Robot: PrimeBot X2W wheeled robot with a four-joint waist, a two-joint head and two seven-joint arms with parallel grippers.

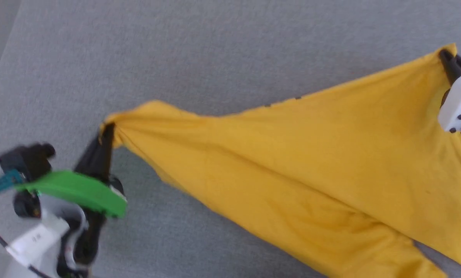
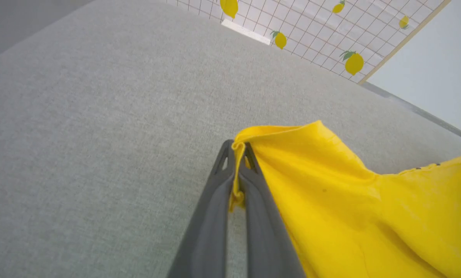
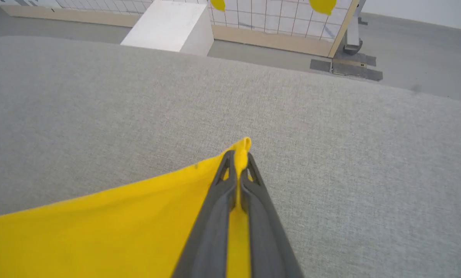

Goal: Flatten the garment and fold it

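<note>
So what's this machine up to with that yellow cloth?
The robot has a mustard-yellow T-shirt stretched between its two grippers over a grey surface. The left gripper is shut on one edge, the right gripper on the far one. The shirt is neither laid flat nor folded yet.

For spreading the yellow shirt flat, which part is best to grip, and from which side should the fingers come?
Grip the garment at the two end corners of its far edge. It hangs between them, but that edge bulges and dips near the left gripper. The left gripper is shut on the bunched left corner, the right gripper on the right one, each from the near side, fingers pointing away.
</note>
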